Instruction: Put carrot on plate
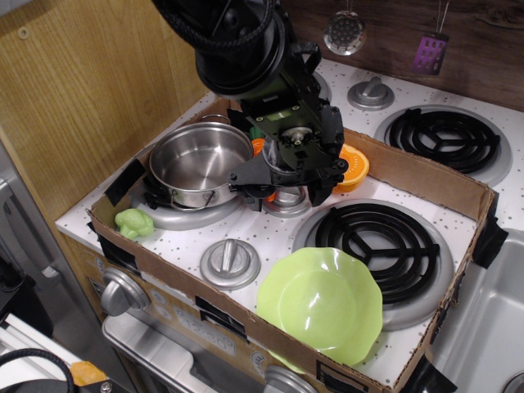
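The carrot (259,147) lies on the stove top between the steel pot and the round knob. Only small orange bits of it show; the rest is hidden under my gripper. My black gripper (280,185) hangs right over the carrot with its jaws spread apart on either side of it, and it holds nothing. The lime-green scalloped plate (323,303) sits at the front of the box, partly on the front right burner, well apart from the gripper and bare.
A steel pot (196,164) stands just left of the gripper. A halved orange fruit toy (354,169) lies to its right. A lumpy green vegetable toy (133,223) sits front left. A cardboard wall (426,176) rings the stove, and knobs (230,262) and burners (378,241) stand on it.
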`<state>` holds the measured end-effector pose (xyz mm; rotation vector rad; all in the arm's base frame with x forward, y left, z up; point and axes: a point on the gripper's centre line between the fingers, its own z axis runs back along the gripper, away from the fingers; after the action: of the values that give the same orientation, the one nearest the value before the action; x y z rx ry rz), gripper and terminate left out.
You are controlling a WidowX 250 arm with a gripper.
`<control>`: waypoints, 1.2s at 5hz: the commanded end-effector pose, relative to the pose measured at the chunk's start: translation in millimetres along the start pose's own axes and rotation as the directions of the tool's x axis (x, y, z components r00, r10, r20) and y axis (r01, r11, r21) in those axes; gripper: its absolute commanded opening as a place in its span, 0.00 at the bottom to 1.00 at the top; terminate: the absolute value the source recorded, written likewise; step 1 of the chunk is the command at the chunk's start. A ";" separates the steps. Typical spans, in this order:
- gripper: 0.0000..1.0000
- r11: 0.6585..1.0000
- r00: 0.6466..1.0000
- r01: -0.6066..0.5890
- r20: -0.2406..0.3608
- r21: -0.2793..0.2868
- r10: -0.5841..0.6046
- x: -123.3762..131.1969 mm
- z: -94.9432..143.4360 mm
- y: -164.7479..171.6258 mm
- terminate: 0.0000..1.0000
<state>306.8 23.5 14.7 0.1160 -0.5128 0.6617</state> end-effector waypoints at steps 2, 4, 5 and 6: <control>0.00 0.999 1.000 -0.019 0.008 0.040 0.018 7.7 19.6 -2.9 0.00; 0.00 0.998 0.997 0.014 0.071 0.059 -0.018 25.1 45.8 -16.8 0.00; 0.00 0.997 0.998 0.006 0.062 0.071 -0.011 24.8 58.6 -27.4 0.00; 0.00 0.996 0.997 -0.037 0.069 0.076 0.031 8.4 79.6 -36.4 0.00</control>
<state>296.2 -22.2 77.5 0.2344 -0.5124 0.7141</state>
